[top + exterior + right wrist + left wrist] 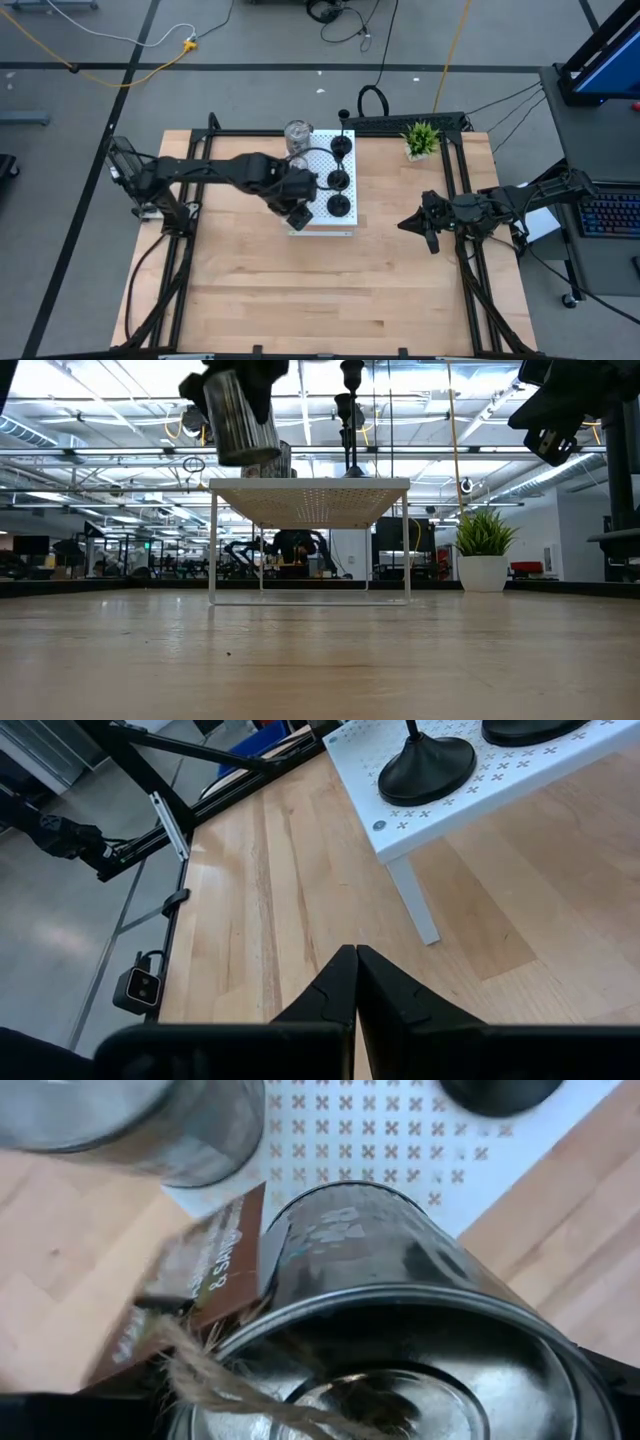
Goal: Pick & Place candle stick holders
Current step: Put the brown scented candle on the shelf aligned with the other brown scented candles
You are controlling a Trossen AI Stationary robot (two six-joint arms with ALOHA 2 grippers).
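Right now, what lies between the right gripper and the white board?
Only bare wooden table, seen in the high view, separates the right gripper from the white board.

Both arms were matte black, built of slender jointed segments with bulkier round housings at the joints. The right tool [356,982] ended in two dark, tapered, wedge-shaped fingers [395,990]. The left tool [297,215] looked blocky and black.

The silver holder [400,1310] is glossy, mirror-smooth metal, with rough twine [215,1375] and a brown paper tag [205,1280] tied on. The black holders [425,765] look matt. The white board [520,790] is smooth and perforated; the tabletop [300,290] is pale grained wood.
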